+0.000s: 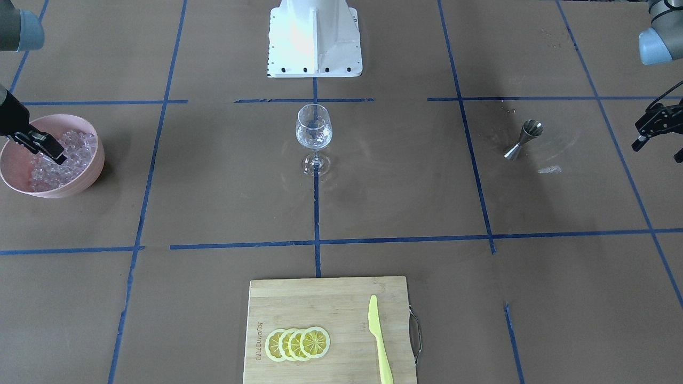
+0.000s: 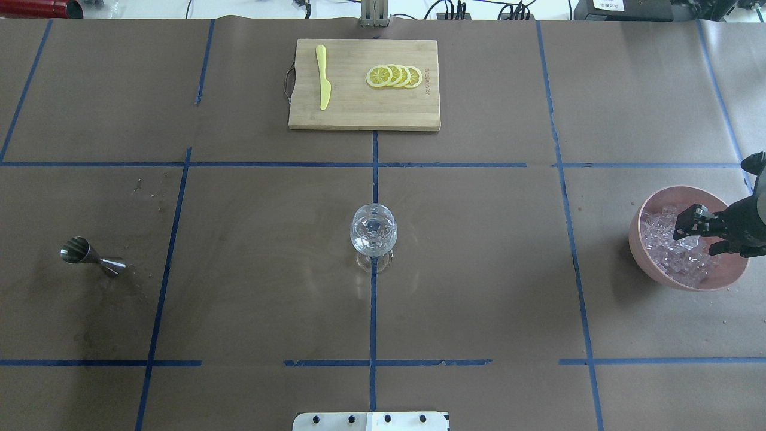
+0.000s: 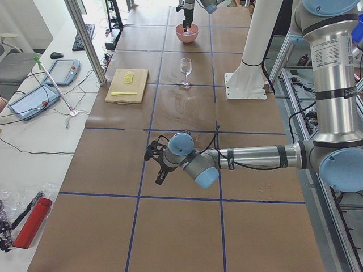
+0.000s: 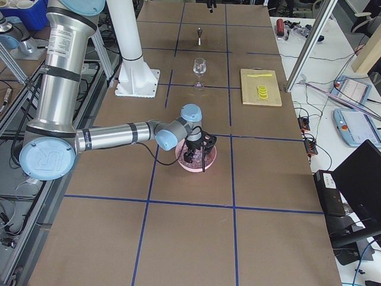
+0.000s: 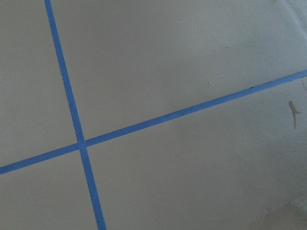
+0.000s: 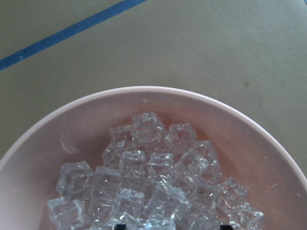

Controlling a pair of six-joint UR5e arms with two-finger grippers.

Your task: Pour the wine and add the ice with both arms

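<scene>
Right pincer [image 2: 696, 234] spread wide, tips among clear glassy ice cubes [image 6: 144, 191] in pink round bowl [image 2: 633, 239], desk right edge; nothing gripped. Left pincer [image 1: 658, 151] open, empty. Clear stemmed wine glass [image 1: 314, 128] mid-desk, contents unclear; ice transfer likely pending.

No writing can be read with certainty. The cutting board [image 1: 325, 298] carries a short line of dark letters along one short edge, just beside the lemon slices [image 1: 298, 344]; the letters run sideways and are too small to make out. In the exterior left view, the left arm [image 3: 332, 96] bears a white label with fine black print on its upright segment, and in the exterior right view the right arm [image 4: 59, 83] bears a similar one; both are illegible. A white sticker [image 2: 607, 5] on a black box [image 2: 640, 11] beyond the tabletop's far edge is also unreadable.
</scene>
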